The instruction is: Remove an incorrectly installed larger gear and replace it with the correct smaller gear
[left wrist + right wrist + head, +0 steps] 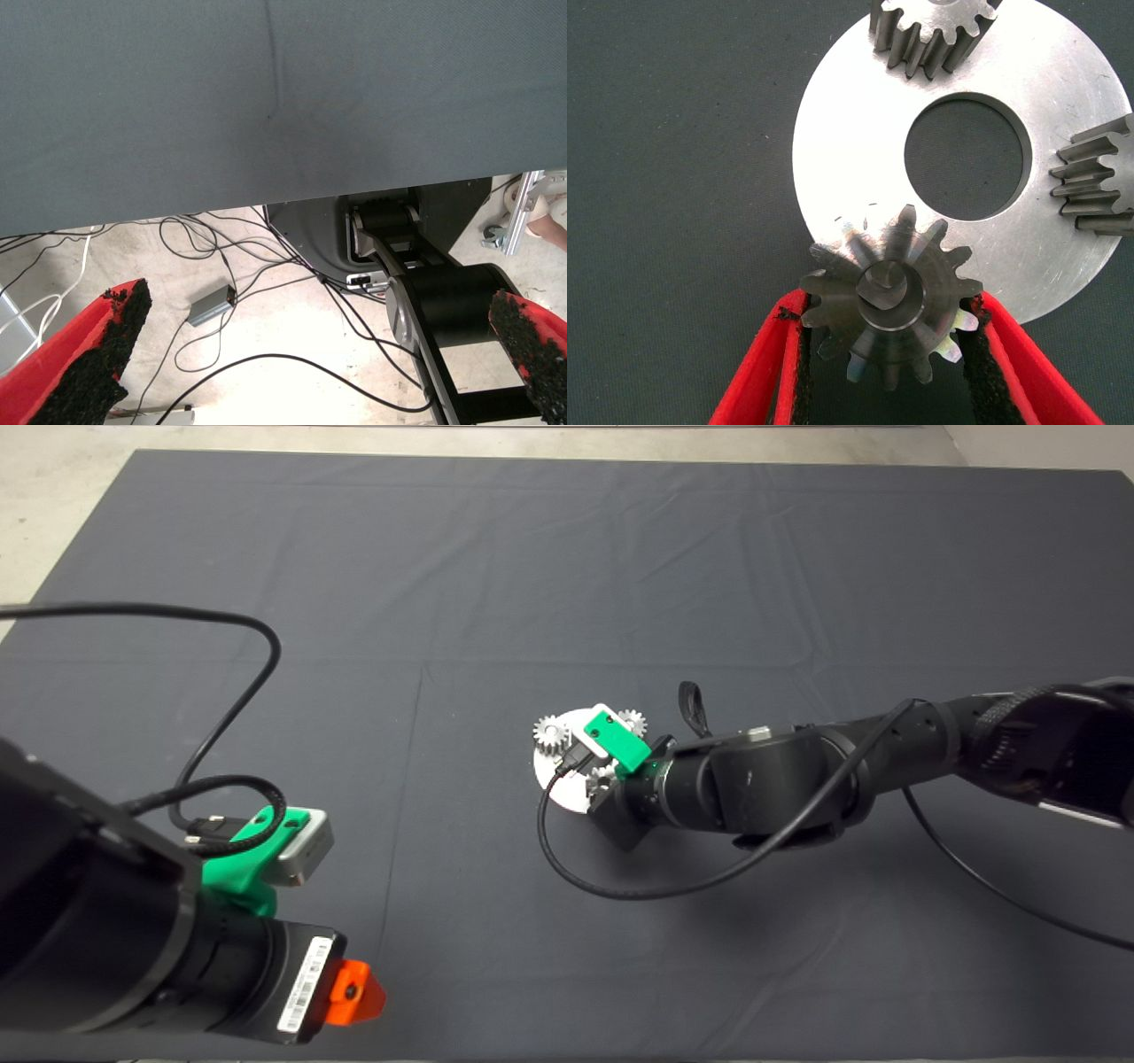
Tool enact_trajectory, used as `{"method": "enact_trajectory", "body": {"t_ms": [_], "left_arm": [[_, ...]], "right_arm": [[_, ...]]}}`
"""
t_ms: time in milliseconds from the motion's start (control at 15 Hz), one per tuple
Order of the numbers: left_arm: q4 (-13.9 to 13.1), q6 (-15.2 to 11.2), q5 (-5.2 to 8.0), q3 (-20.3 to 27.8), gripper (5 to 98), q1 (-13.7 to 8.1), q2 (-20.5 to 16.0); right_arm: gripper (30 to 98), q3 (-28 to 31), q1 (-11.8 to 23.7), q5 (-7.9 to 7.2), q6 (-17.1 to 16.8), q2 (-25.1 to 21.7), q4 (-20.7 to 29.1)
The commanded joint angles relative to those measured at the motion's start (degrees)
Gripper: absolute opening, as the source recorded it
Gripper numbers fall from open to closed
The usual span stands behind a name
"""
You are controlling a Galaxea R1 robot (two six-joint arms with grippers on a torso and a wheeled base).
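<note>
three gears on round silver plate point(833, 159) with centre hole: two pale silver gears point(930, 31) point(1099, 177), one larger gear point(890, 301) at plate edge. right gripper point(890, 354) over plate, fingers point(766, 372) pinching larger gear at both sides. left gripper point(310, 354) parked at mat's point(443, 558) lower left, fingers spread, holding nothing.

Right claw point(881, 354) clamped mid-mat; left claw point(310, 354) spread, parked lower left.

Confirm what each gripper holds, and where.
Right gripper: pads on opposite toothed sides of the dark grey steel larger gear on the silver disc. Left gripper: open, empty.
</note>
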Motion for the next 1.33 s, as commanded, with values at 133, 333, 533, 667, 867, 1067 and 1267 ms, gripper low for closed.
{"method": "enact_trajectory", "body": {"t_ms": [133,333,533,667,867,1067,1267], "left_arm": [[-1.1,0.02,0.79,0.92,98.3,-0.49,-0.1],[-1.1,0.02,0.79,0.92,98.3,-0.49,-0.1],[-1.1,0.02,0.79,0.92,98.3,-0.49,-0.1],[-1.1,0.02,0.79,0.92,98.3,-0.49,-0.1],[-1.1,0.02,0.79,0.92,98.3,-0.49,-0.1],[-1.1,0.02,0.79,0.92,98.3,-0.49,-0.1],[-1.18,0.02,0.79,0.92,98.3,-0.49,-0.1]], "right_arm": [[36.9,0.95,0.91,0.29,0.26,0.33,-2.01],[36.9,0.77,-0.05,0.38,-0.27,0.5,-2.09],[36.9,0.77,-0.05,0.38,-0.27,0.33,-2.1],[36.9,0.42,-0.05,0.38,-0.27,0.24,-2.19],[36.9,-0.4,-0.05,0.38,-0.18,0.5,-2.28],[36.9,-0.63,-0.05,0.38,-0.1,0.41,-2.37],[36.9,-1.16,-0.15,0.29,-0.05,0.06,-3.77]]}}
